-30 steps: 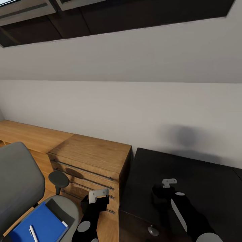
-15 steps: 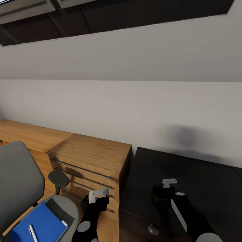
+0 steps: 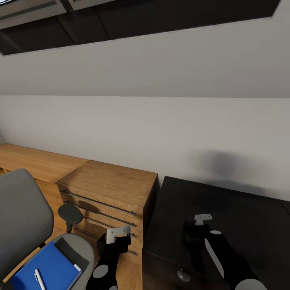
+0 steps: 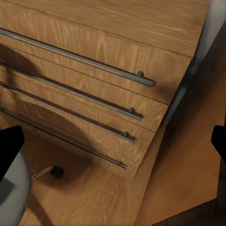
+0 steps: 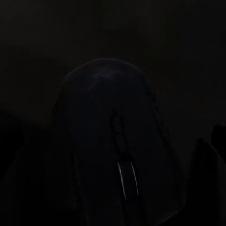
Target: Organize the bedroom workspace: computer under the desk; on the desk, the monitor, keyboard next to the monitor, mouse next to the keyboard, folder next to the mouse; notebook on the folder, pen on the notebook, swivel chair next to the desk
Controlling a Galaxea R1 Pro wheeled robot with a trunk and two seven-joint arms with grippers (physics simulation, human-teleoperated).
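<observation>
Right gripper [image 3: 192, 233]: you are hanging it low over the black desk [image 3: 241, 209], near the front edge; its dark fingers are blending into the desk, so you cannot tell whether they are spread or pressed together.
Mouse [image 5: 113, 150]: it is lying right below your right gripper in the wrist view, dark against the dark desk, wheel facing the camera.
Left gripper [image 3: 114, 245]: you are holding it in front of the wooden drawers [image 3: 108, 201], with its black fingertips [image 4: 10, 148] showing far apart in the wrist view, spread wide around nothing.
Chair [image 3: 24, 217]: it is standing to the left of your left arm, beside the drawers.
Folder [image 3: 46, 270]: blue, it is lying on the chair seat.
Pen [image 3: 39, 279]: white, it is resting on the folder.
</observation>
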